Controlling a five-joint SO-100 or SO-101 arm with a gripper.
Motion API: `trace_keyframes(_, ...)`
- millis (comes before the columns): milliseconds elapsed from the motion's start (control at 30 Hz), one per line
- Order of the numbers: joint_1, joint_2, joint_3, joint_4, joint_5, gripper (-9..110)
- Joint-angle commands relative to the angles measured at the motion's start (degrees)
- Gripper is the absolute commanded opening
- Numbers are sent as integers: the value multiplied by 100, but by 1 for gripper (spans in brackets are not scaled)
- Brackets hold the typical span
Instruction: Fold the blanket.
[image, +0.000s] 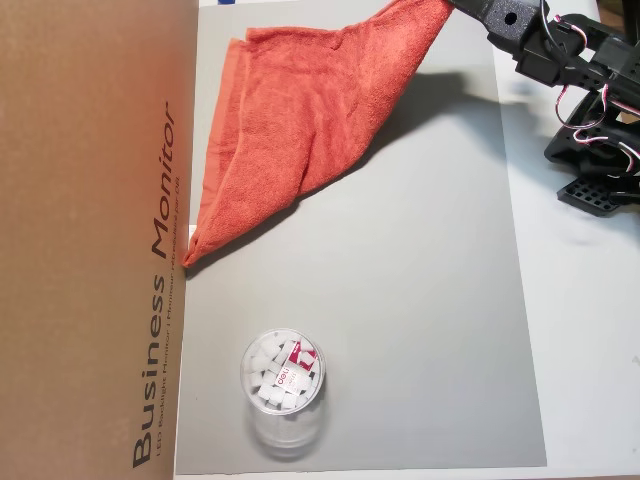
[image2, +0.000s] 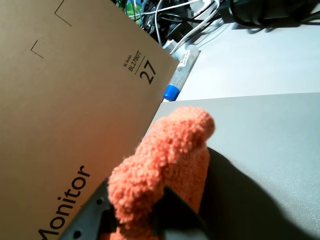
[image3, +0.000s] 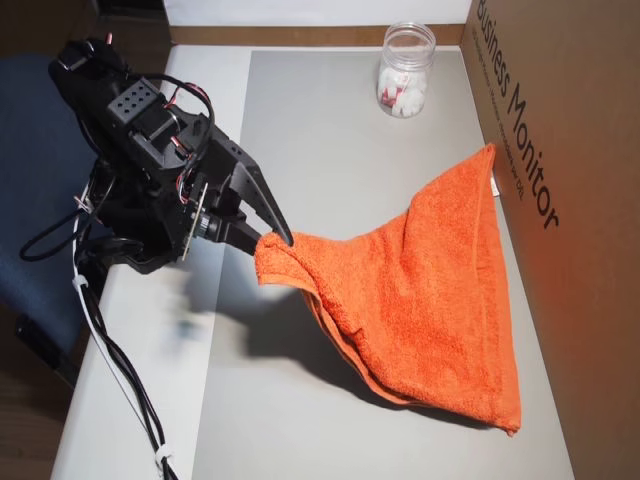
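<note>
Gripper (image2: 132, 220) pinching blanket (image2: 170, 155); white tag (image3: 493, 181) overhead only.

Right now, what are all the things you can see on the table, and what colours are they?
blanket: one, orange-red, one corner lifted off the grey mat, far edge lying along the box.
clear cup: one, see-through, white bits inside, standing on the mat beside the box.
cardboard box: one, brown, "Business Monitor" printed on it, along the mat's edge.
grey mat: one, on the white table.
tube with blue cap: one, beside the box.
gripper: one, black, pinching the blanket's corner.
</note>
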Motion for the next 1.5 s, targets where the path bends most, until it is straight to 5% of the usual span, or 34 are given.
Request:
trace_keyframes(0, -105, 88, -158, -88, 62, 0)
trace_keyframes(500, -580, -193, -791, -44, 62, 0)
trace_keyframes(900, -879, -3568, -3234, -35, -334, 0)
trace_keyframes(1467, -2224, -5783, -5476, -97, -1072, 0)
